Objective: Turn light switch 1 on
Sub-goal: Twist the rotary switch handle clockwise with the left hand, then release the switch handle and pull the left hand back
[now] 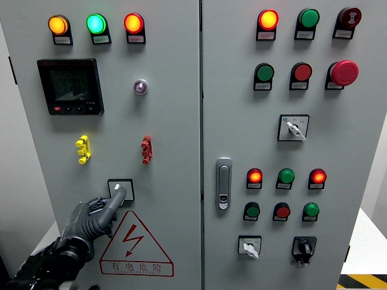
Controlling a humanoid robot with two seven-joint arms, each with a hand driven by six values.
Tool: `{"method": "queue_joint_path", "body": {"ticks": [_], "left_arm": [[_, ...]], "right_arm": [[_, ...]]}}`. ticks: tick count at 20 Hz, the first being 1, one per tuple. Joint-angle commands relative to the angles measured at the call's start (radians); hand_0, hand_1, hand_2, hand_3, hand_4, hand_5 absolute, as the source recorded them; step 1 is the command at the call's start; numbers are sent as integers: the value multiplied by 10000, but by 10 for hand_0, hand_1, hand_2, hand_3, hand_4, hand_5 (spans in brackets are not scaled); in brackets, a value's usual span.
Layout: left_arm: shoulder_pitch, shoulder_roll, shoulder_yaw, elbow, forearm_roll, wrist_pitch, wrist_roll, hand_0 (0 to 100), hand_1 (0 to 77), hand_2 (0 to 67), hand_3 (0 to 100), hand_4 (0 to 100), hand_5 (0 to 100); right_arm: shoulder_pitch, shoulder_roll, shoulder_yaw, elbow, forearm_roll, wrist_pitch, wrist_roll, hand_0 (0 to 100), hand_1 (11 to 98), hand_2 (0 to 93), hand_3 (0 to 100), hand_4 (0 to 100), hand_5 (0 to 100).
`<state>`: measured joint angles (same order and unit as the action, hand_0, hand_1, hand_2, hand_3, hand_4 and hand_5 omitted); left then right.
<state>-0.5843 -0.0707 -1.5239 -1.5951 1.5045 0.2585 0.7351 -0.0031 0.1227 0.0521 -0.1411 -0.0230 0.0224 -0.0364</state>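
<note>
A grey electrical cabinet fills the head view. On its left door a small square rotary switch (120,188) sits above the red warning triangle (134,244). My left hand (100,214), dark with grey fingertips, comes up from the lower left. Its fingers (118,195) are pinched on the switch's knob, covering most of it. The right hand does not show.
Three lit lamps (97,24) and a black display (71,86) top the left door, with yellow (83,149) and red (146,148) clips below. The right door carries a handle (224,182), many buttons, a red emergency stop (343,73) and rotary switches (293,127).
</note>
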Motion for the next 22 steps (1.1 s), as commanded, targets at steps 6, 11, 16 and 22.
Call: {"method": "queue_joint_path", "body": {"ticks": [6, 11, 16, 22], "left_arm": [[-63, 1, -9, -2, 3, 7, -3, 467, 464, 528, 915, 1000, 907], [-63, 1, -9, -2, 3, 53, 12, 484, 459, 529, 918, 1000, 910], [-63, 1, -9, -2, 3, 115, -3, 543, 406, 530, 920, 1000, 912], [-17, 1, -9, -18, -58, 99, -18, 8, 455, 528, 912, 1000, 899]], "right_arm": [[0, 0, 0, 15, 0, 6, -4, 0, 196, 0, 198, 194, 104], [0, 0, 0, 0, 0, 6, 11, 0, 201, 0, 198, 195, 104], [0, 0, 0, 0, 0, 6, 11, 0, 194, 0, 198, 194, 105], [0, 0, 0, 0, 0, 6, 11, 0, 195, 0, 198, 194, 104]]}}
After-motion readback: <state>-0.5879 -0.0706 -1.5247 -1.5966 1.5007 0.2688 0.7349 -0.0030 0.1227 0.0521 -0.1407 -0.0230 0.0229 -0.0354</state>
